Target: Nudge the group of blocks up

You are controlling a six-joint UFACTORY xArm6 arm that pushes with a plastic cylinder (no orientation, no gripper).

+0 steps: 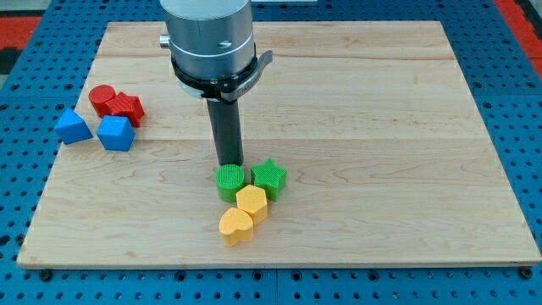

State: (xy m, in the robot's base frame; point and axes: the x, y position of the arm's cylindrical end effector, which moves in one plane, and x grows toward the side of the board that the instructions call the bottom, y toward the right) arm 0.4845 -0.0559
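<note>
Wooden board (356, 102) on blue pegboard, my tip (229, 163) just behind the green cylinder (229, 181).

No hand here: a bare rod holding nothing. Green star (270, 176), yellow hexagon (251, 202) and yellow heart (235, 225) cluster near the bottom edge; light, hard, likely slippery, so I'd push from below the heart.

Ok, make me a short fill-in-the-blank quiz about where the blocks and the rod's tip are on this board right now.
1. My tip sits just above the green ____, toward the view's top.
2. The green star lies on the cylinder's ____ side in the view.
3. The two ____ blocks lie below the green pair.
4. The red and blue blocks sit near the board's ____ edge.

Missing words: cylinder; right; yellow; left
</note>
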